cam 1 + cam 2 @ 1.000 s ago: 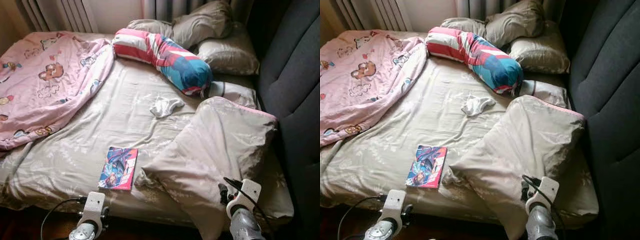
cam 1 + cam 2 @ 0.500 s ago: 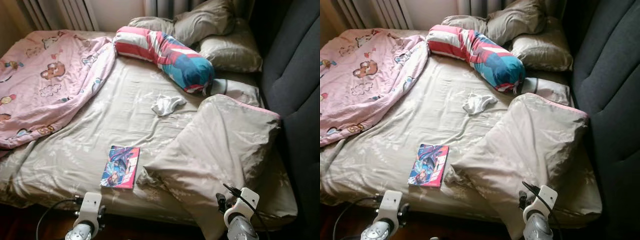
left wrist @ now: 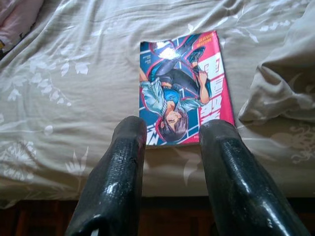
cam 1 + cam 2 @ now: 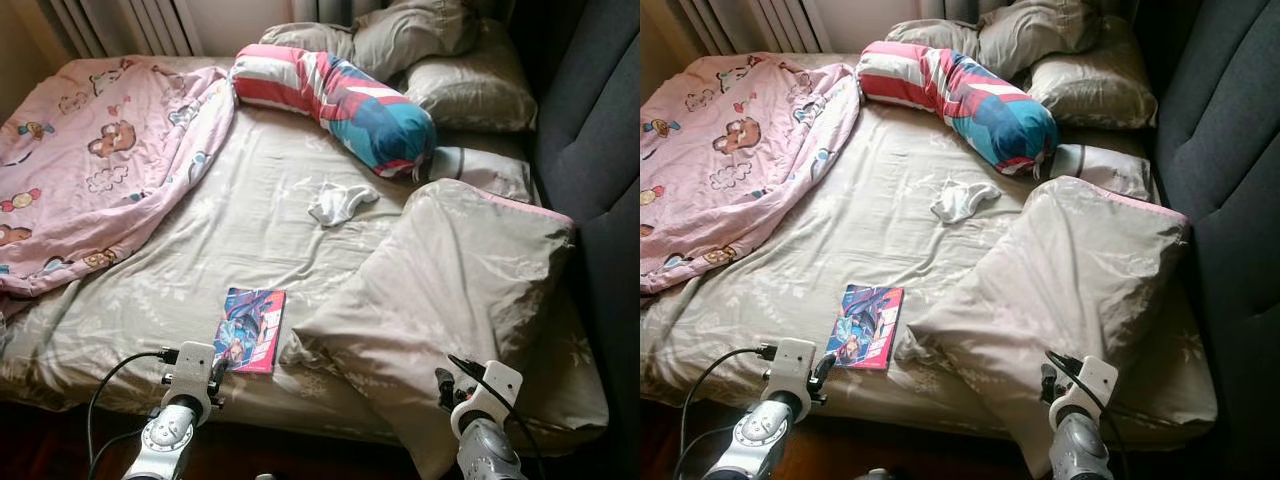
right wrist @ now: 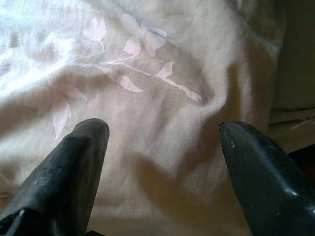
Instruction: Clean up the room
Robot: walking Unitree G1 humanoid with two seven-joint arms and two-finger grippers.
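Now my left claw [image 3: 170, 142] has risen to the bed edge, fingers parted and empty, just short of the glossy red-and-blue comic book [image 3: 183, 88] lying flat on the beige floral sheet [image 4: 250, 230], ready for pickup.

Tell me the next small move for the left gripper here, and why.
Probably ease the left gripper forward and down over the comic book's near edge. Its fingers are open and aimed at the book, which lies flat on the bed sheet just beyond them, apart from the big pillow. The right gripper hovers open over pillow fabric, holding nothing.
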